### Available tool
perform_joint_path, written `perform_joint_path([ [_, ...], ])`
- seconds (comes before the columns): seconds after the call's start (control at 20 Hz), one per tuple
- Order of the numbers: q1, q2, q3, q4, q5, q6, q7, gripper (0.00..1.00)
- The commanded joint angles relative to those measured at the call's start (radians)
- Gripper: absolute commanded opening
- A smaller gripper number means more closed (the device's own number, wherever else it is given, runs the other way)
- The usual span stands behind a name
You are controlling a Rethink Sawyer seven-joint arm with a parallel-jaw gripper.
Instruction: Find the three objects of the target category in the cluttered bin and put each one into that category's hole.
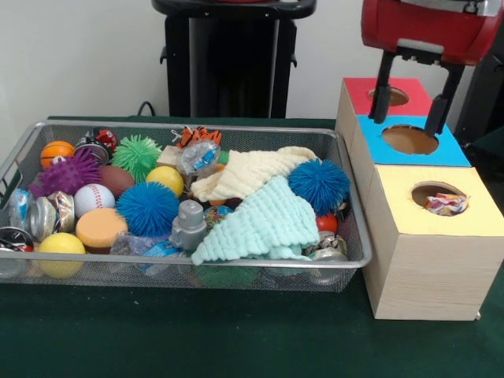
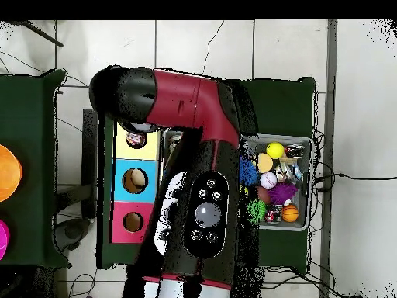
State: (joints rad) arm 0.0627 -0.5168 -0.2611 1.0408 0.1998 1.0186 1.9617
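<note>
Right now, your gripper (image 1: 416,107) hangs at the upper right of the front view, its two black fingers spread apart and holding nothing, high up near the yellow hole. That hole belongs to a wooden sorting box (image 1: 429,256) on the right side of the frame, which has three coloured tops in a row: red (image 1: 391,95) farthest up, blue in the middle, yellow (image 1: 439,198) lowest and closest to the frame's bottom. Something crumpled, like a wrapper (image 1: 446,204), pokes out of the yellow hole, so one item appears to have been sorted there; the red and blue holes look empty as far as you can see into them.

To the left sits a wire mesh bin (image 1: 356,252), packed full. It holds spiky rubber balls in blue, green and purple, a baseball (image 1: 94,199), a small basketball (image 1: 57,151), yellow balls, crushed cans along the left edge, a grey plastic piece and two knitted cloths, one cream (image 1: 248,173) and one mint green (image 1: 264,224), draped over the right half.

From above, the red and black arm covers most of the middle, with the box to its left and the bin to its right.

You cannot tell which category is the target. Judging by the full bin, most of the sorting probably remains.
</note>
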Motion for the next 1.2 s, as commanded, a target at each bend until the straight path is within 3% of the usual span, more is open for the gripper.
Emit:
perform_joint_path([
  [0.05, 0.018, 0.057, 0.058, 0.043, -0.029, -0.063, 0.148, 0.0],
  [0.3, 0.026, 0.076, 0.053, 0.02, -0.019, -0.035, 0.169, 0.0],
  [1.2, 0.025, 0.154, 0.065, 0.09, -0.025, -0.259, 0.142, 0.0],
])
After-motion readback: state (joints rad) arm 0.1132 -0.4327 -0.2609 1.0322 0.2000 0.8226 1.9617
